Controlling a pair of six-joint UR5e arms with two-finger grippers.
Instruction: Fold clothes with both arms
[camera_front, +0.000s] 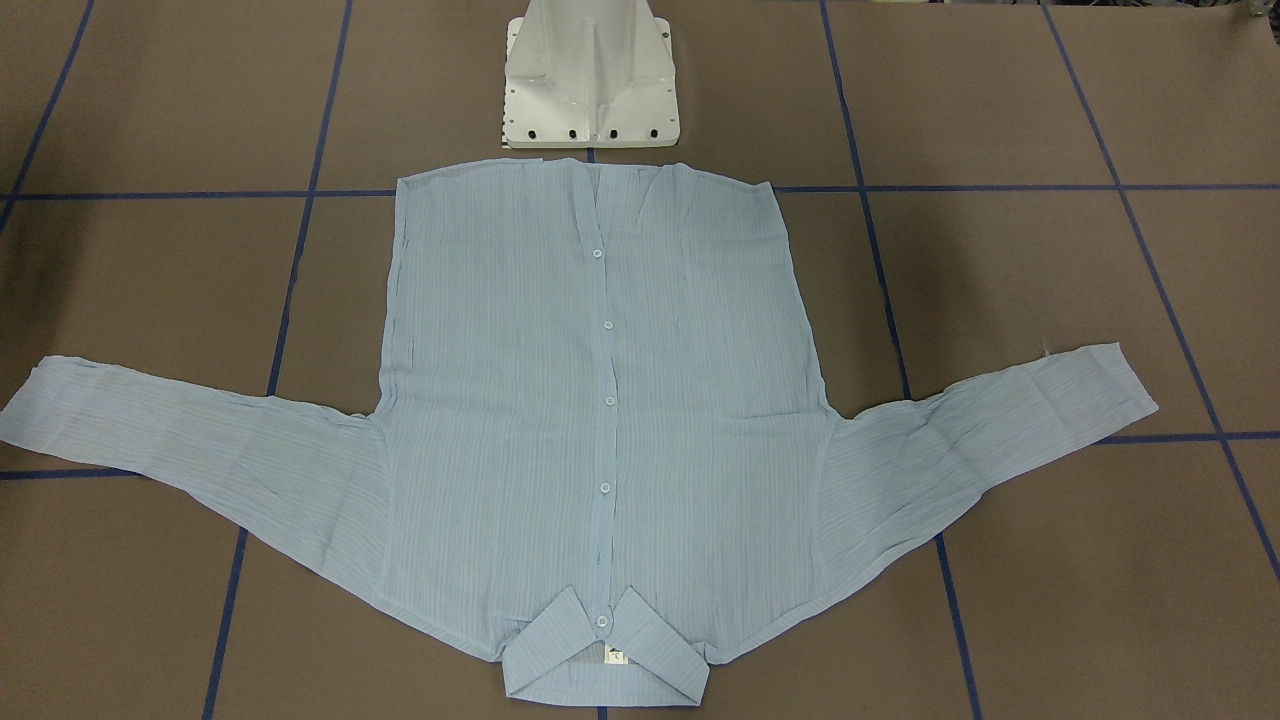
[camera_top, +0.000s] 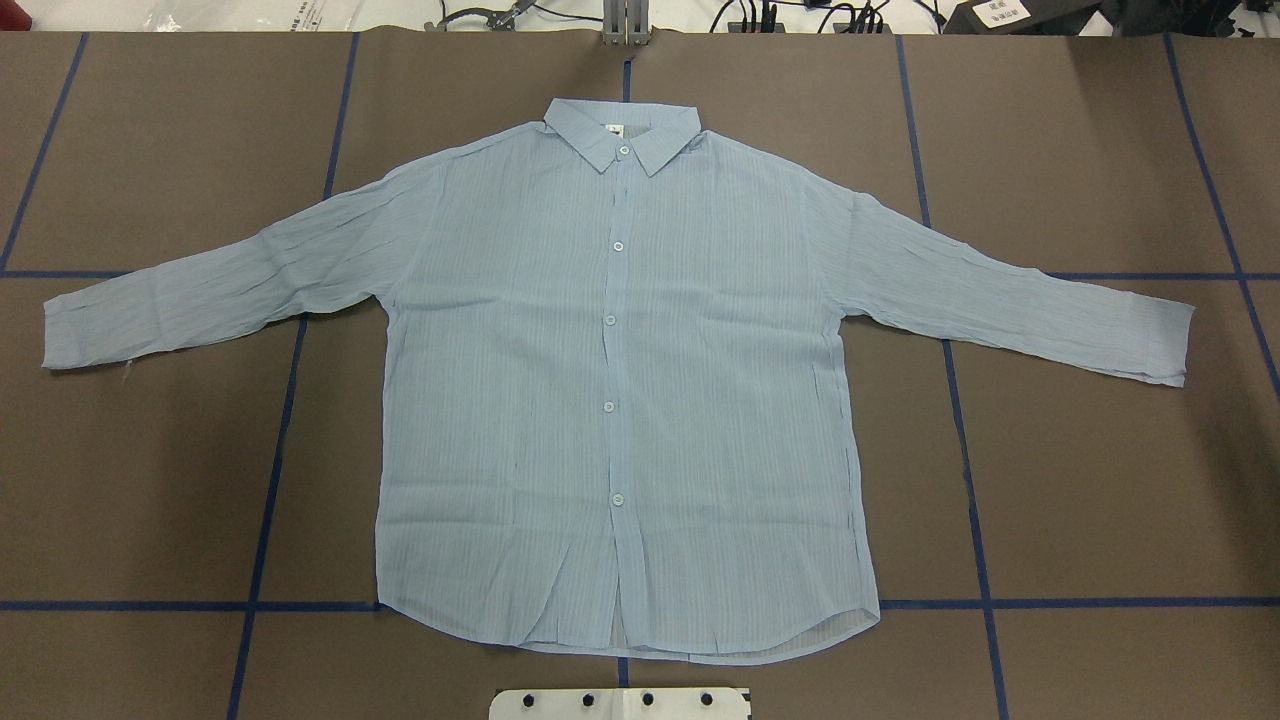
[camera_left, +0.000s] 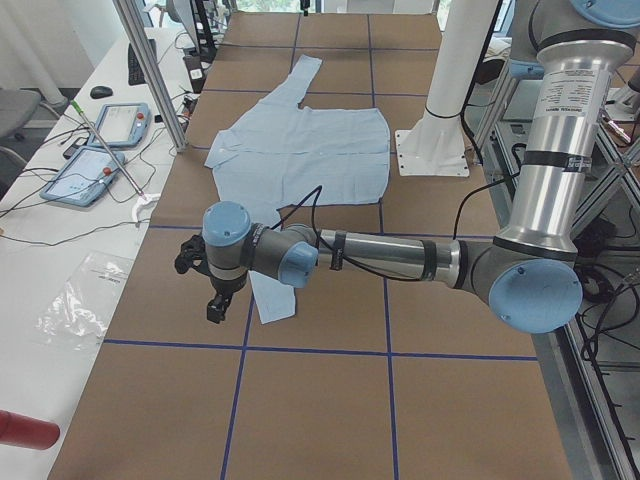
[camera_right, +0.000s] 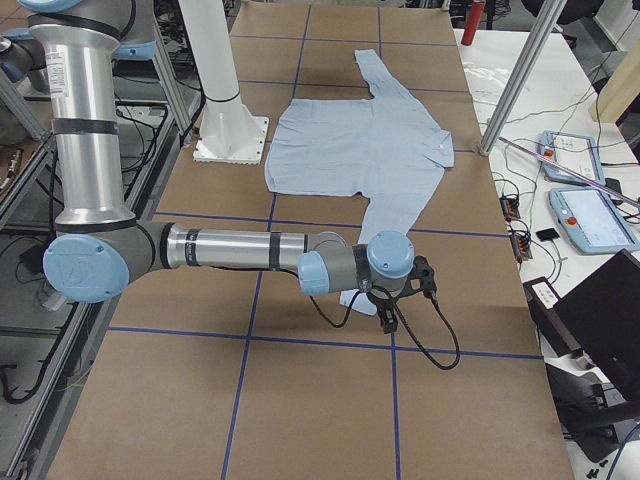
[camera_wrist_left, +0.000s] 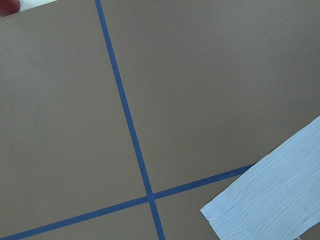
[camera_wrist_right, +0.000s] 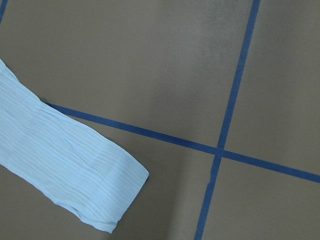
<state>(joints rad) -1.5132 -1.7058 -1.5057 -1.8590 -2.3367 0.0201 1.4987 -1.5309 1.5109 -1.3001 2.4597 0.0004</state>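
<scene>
The clothes are one light blue striped shirt (camera_top: 620, 380), lying flat and buttoned with both sleeves spread out and its collar (camera_front: 605, 655) away from the robot's base. In the exterior left view my left gripper (camera_left: 215, 305) hangs above the table just beside the near sleeve cuff (camera_left: 272, 298). In the exterior right view my right gripper (camera_right: 385, 320) hangs next to the other cuff (camera_right: 350, 297). I cannot tell whether either gripper is open or shut. The wrist views show only cuff ends (camera_wrist_left: 270, 195) (camera_wrist_right: 65, 170) and no fingers. Neither arm appears in the overhead or front views.
The white pedestal base (camera_front: 590, 80) stands right at the shirt's hem. The brown table carries blue tape lines (camera_top: 290, 400). Side tables hold teach pendants (camera_left: 95, 150) (camera_right: 590, 215), cables and a red object (camera_left: 25, 430). Aluminium posts (camera_left: 150, 70) (camera_right: 520, 70) rise at the table edges.
</scene>
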